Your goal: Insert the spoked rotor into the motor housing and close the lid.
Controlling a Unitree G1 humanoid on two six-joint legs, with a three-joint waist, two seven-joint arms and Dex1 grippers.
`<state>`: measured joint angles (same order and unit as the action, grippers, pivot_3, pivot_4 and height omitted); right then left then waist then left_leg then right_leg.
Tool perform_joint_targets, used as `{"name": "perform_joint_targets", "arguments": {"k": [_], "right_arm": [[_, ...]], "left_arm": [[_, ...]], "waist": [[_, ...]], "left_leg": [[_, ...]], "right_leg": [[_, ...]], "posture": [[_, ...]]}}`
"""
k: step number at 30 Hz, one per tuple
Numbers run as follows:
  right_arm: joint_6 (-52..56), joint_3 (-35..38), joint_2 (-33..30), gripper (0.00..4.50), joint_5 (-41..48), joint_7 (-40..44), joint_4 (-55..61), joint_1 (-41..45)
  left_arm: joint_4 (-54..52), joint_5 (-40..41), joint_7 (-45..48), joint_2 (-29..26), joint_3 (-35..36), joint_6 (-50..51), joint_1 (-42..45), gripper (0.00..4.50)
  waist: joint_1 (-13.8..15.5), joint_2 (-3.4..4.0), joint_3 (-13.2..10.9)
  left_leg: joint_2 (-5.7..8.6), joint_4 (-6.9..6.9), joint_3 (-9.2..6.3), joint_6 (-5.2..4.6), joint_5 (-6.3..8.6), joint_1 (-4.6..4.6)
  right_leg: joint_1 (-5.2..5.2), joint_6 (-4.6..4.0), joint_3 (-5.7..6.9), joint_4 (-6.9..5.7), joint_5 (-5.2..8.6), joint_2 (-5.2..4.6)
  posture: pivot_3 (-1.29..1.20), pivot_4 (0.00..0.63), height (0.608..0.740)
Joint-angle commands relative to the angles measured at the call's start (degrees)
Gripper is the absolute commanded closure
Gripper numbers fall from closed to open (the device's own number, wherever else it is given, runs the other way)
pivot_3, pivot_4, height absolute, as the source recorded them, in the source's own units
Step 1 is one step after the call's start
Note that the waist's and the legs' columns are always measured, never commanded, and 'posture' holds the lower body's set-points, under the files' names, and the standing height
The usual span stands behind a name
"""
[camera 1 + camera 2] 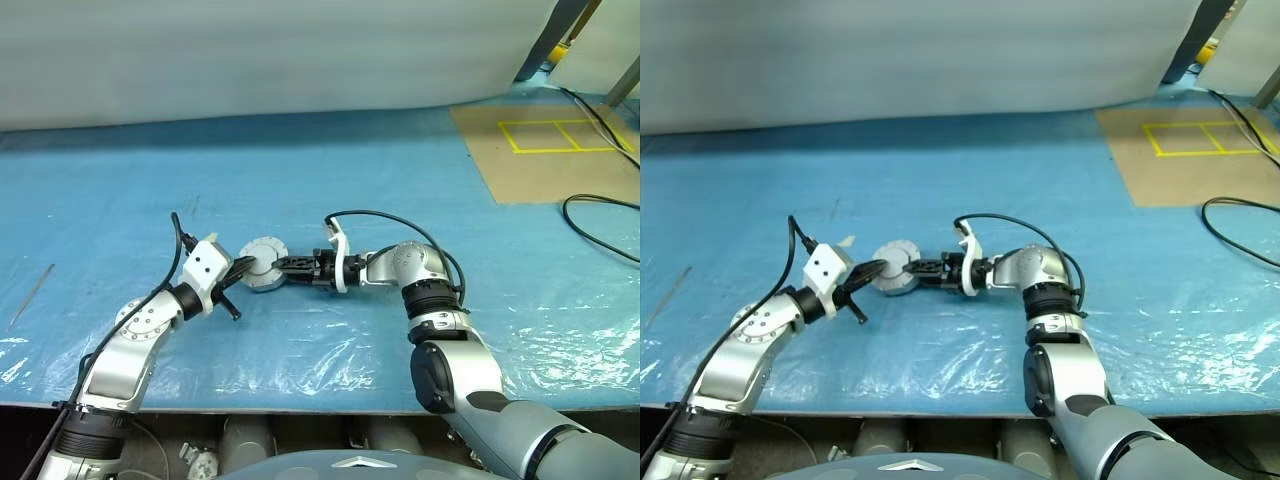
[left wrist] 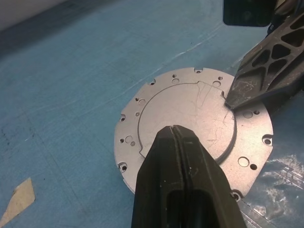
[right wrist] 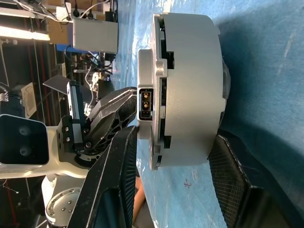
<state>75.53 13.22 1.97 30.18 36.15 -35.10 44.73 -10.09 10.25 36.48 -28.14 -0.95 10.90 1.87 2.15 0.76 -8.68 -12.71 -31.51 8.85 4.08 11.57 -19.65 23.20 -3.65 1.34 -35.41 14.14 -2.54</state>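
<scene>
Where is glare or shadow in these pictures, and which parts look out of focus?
Left eye view: bright glare on the wrinkled plastic sheet near the table's front edge. Left wrist view: the shut left gripper is soft and close, while the metal lid is sharp. Right wrist view: the motor housing casts a dark shadow on the blue sheet, and the near fingers are blurred.

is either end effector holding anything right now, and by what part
The right end effector straddles the motor housing, one finger on its flat top, one beneath. The shut left end effector only presses on top.
</scene>
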Motion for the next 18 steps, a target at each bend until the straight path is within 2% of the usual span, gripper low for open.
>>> {"name": "perform_joint_targets", "arguments": {"k": [1,10,12,18], "right_arm": [[-0.15,1.00,1.29,2.67,2.01,-1.10,0.37,1.20],[-2.59,5.36,3.19,2.67,5.13,-3.11,2.46,0.56],[-2.83,5.03,3.31,3.17,5.30,-3.29,2.90,0.36],[-6.18,4.40,3.75,3.23,5.97,-2.28,4.75,-0.02]], "left_arm": [[2.36,0.21,-0.67,0.91,0.17,0.89,-0.94,4.50],[4.08,8.45,-7.13,7.64,10.46,2.36,1.91,4.50],[4.14,9.45,-7.20,7.92,11.31,2.46,1.99,4.50],[3.74,15.99,-9.75,10.54,17.19,3.52,2.53,4.50]], "waist": [[0.02,0.00,0.00],[0.07,-0.10,-0.12],[0.19,-0.20,-0.18],[0.42,-0.40,-0.32]], "left_leg": [[0.00,0.00,0.00,0.00,0.00,-0.01],[-0.04,-0.02,0.01,0.04,-0.01,-0.33],[-0.04,-0.02,-0.01,0.07,0.00,-0.45],[-0.06,-0.01,-0.09,0.21,0.08,-0.61]], "right_leg": [[0.00,0.00,0.00,0.00,0.00,0.00],[0.35,0.01,0.01,0.09,-0.03,0.11],[0.53,0.23,0.01,0.09,-0.18,0.15],[0.62,0.27,0.09,0.09,-0.21,0.20]], "posture": [[0.00,0.150,0.740],[0.00,0.150,0.740],[0.00,0.150,0.740],[0.00,0.150,0.740]]}}
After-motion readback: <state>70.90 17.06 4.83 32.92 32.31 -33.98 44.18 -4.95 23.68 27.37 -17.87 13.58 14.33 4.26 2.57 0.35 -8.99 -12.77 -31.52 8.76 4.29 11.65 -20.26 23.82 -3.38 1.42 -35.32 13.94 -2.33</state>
